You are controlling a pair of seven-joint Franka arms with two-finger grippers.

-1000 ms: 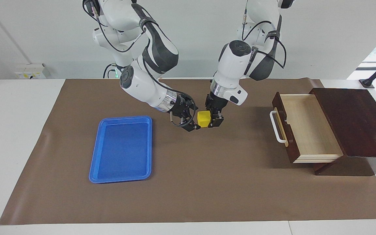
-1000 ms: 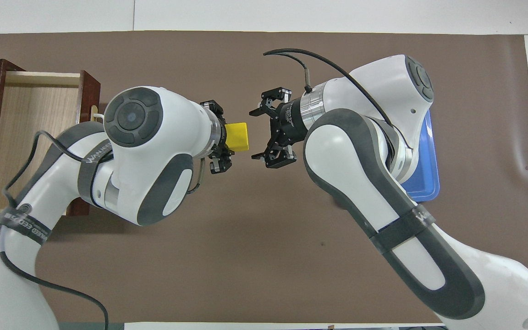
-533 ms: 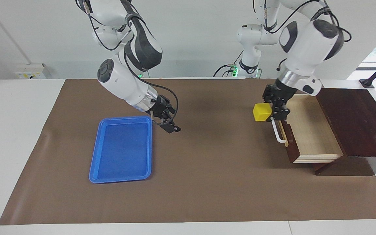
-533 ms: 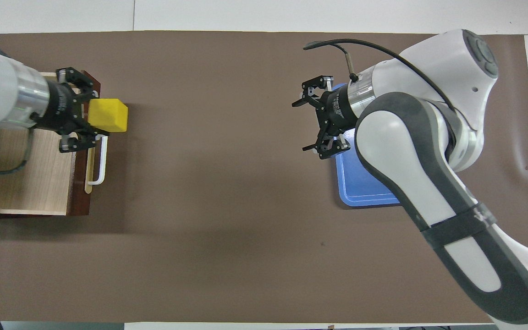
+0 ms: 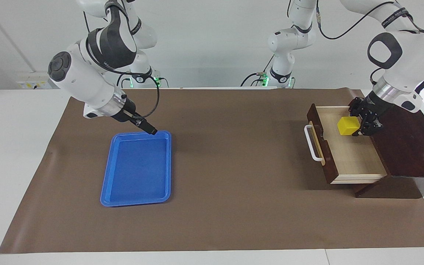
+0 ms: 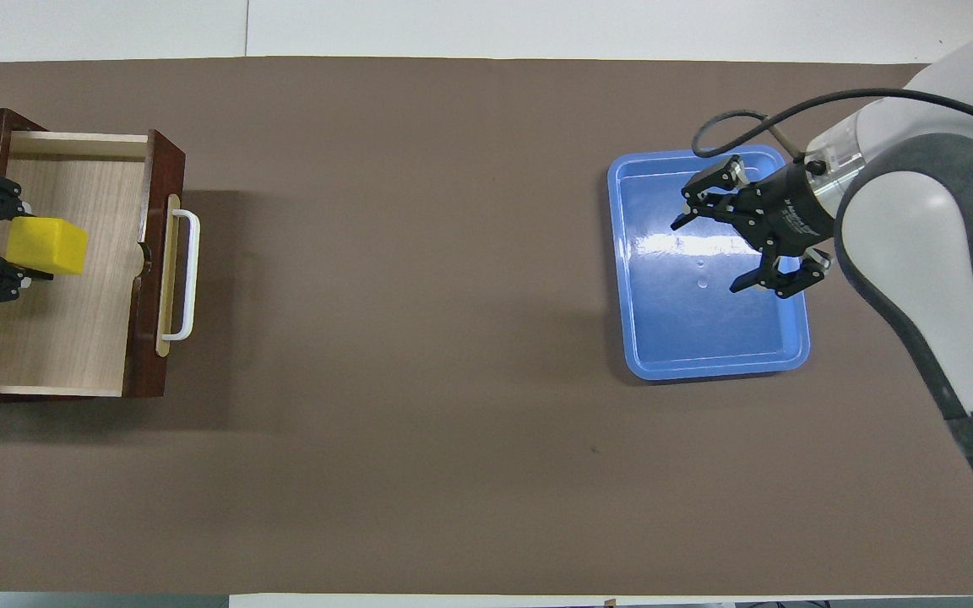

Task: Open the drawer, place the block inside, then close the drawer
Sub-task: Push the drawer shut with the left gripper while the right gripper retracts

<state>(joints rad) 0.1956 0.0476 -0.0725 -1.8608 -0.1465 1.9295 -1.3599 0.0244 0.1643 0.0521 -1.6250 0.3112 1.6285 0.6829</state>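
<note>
The drawer (image 5: 348, 158) stands pulled open from its dark wooden box (image 5: 403, 140) at the left arm's end of the table, and its pale interior (image 6: 64, 329) shows. Its dark front carries a white bar handle (image 5: 310, 144). My left gripper (image 5: 357, 125) is shut on the yellow block (image 5: 348, 126) and holds it over the drawer's interior. The overhead view also shows this gripper (image 6: 22, 245) and the block (image 6: 49, 247). My right gripper (image 6: 706, 256) is open and empty over the blue tray. In the facing view it (image 5: 149, 129) hangs over the tray's edge nearest the robots.
The blue plastic tray (image 5: 103, 191) lies empty on the brown mat toward the right arm's end of the table. It also shows in the overhead view (image 6: 630, 363). The mat (image 5: 234, 176) between tray and drawer is bare.
My left gripper has carried the block from the middle of the table, past the drawer's handle, to over the drawer's interior. My right gripper has drawn back, open, to over the blue tray.
</note>
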